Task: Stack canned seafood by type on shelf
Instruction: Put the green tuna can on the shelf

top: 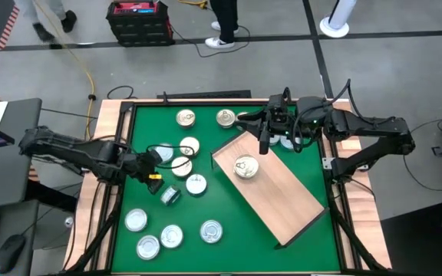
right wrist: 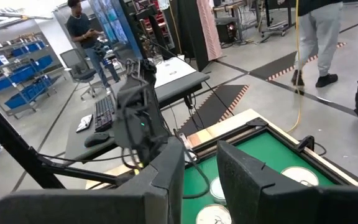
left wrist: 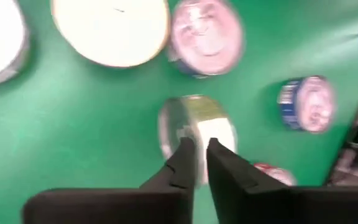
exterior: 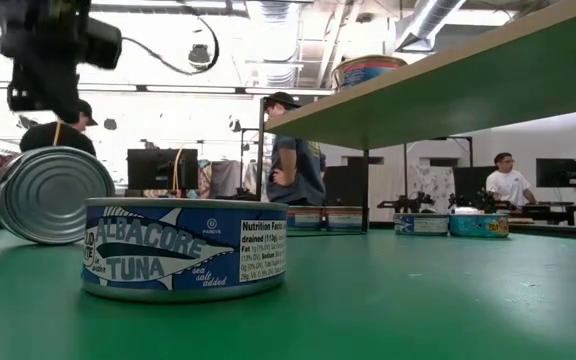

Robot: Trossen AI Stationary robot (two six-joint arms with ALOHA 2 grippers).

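Cans: small flat round tins (top: 173, 236) with silver or gold lids are scattered over the green counter (top: 229, 192); several lie at the left half, two near the far edge.
Labelled can: in the low view an upright tin (exterior: 184, 248) with a blue "Albacore Tuna" label is seen close up, with a second tin on edge (exterior: 50, 194) just behind it.
Shelf: a light-wood board (top: 275, 188) is laid diagonally on the counter's right half; one gold-lidded can (top: 245, 166) is set near its upper-left end.
Left hand: the left hand (top: 155, 158) is held low over the left-centre cluster of cans; in its wrist view the fingers (left wrist: 182, 163) stand a narrow gap apart, directly above a greenish-lidded can (left wrist: 196, 129). Whether that can is touched cannot be told, and no grip on it is seen.
Right hand: the right hand (top: 265, 129) is held above the shelf's far end, near the far-edge cans; its fingers (right wrist: 166, 177) are seen partly apart with nothing between them.
Low view only: label print and people at desks in the room behind are shown.
High view only: the whole layout of cans and shelf is given.
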